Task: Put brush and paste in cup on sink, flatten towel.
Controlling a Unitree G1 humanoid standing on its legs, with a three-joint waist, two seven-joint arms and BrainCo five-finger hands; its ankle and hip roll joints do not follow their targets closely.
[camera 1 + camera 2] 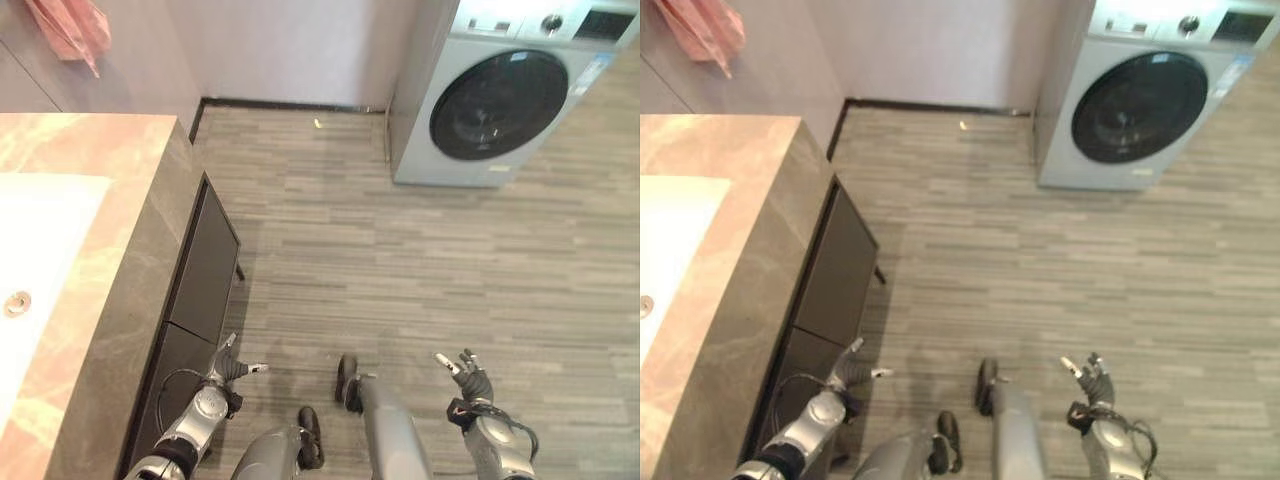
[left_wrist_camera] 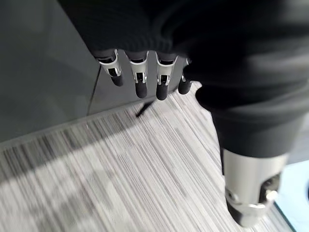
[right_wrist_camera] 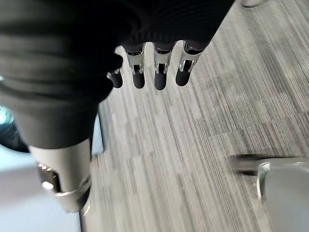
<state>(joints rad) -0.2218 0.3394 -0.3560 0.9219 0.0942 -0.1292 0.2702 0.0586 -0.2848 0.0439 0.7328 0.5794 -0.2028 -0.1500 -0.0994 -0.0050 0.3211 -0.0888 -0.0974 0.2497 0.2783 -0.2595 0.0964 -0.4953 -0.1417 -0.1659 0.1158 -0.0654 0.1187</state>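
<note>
Both hands, left hand (image 1: 228,366) and right hand (image 1: 468,378), hang released over the wood-look floor (image 1: 400,270). Washing machine (image 1: 500,90) beyond; vanity counter (image 1: 90,150) beside the left hand.

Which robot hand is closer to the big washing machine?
The right robot hand. It hangs below the washing machine, on its side of the floor. The left robot hand is over by the dark cabinet.

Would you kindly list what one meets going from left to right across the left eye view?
Pink towel → white sink basin → marble countertop → dark cabinet → left hand → right hand → washing machine.
</note>
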